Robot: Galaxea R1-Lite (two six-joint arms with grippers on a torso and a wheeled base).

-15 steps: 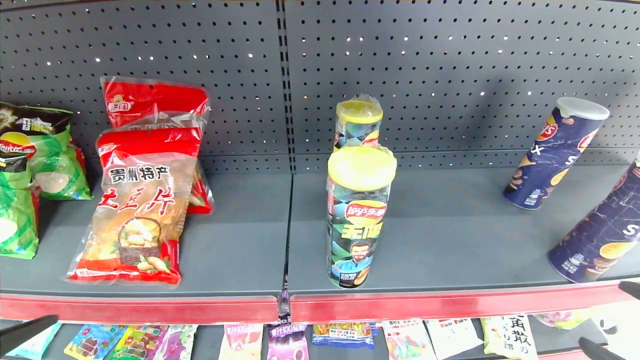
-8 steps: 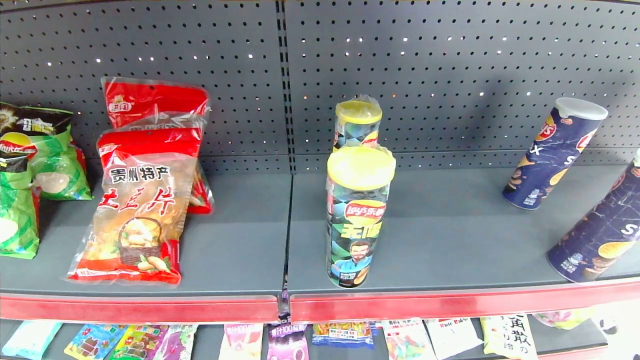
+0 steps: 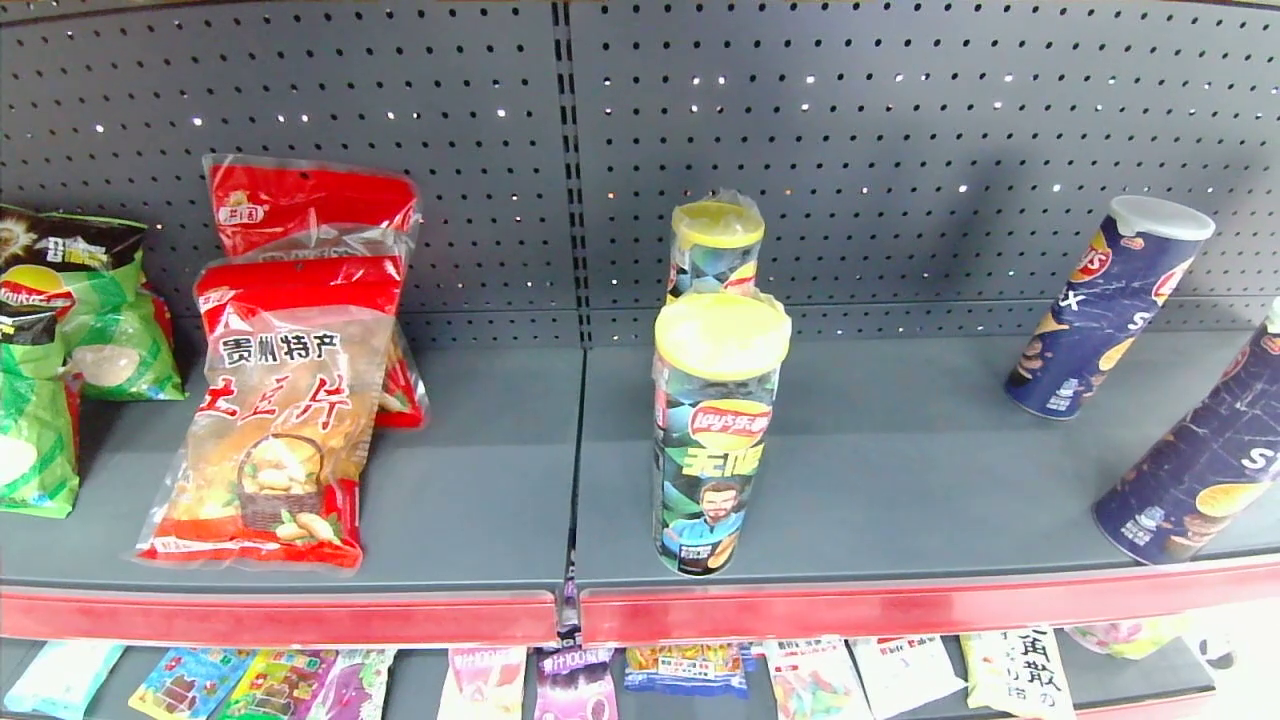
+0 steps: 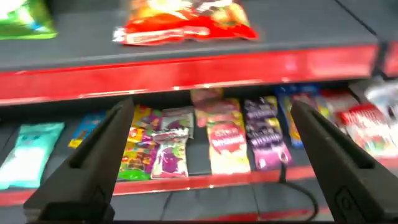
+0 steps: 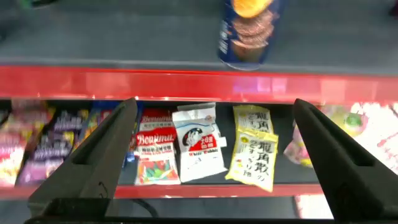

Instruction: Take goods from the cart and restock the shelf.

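On the grey shelf (image 3: 900,470), two yellow-lidded chip cans (image 3: 715,440) stand one behind the other at the middle. Two dark blue chip cans (image 3: 1110,305) stand at the right. Two red bags of potato slices (image 3: 275,420) lean at the left, with green chip bags (image 3: 50,350) beside them. My left gripper (image 4: 211,168) is open and empty, below the red shelf edge (image 4: 186,71), facing small snack packets (image 4: 227,140) on the lower shelf. My right gripper (image 5: 214,165) is open and empty, below a dark blue can (image 5: 249,31) and facing white and yellow packets (image 5: 199,146).
A pegboard back wall (image 3: 900,150) rises behind the shelf. The shelf has bare grey floor between the red bags and the yellow-lidded cans, and between those cans and the blue ones. The lower shelf (image 3: 690,670) holds a row of small packets.
The dark fingertips at the head view's bottom corners one second ago have dropped out of that view. The goods on the shelf have not moved.
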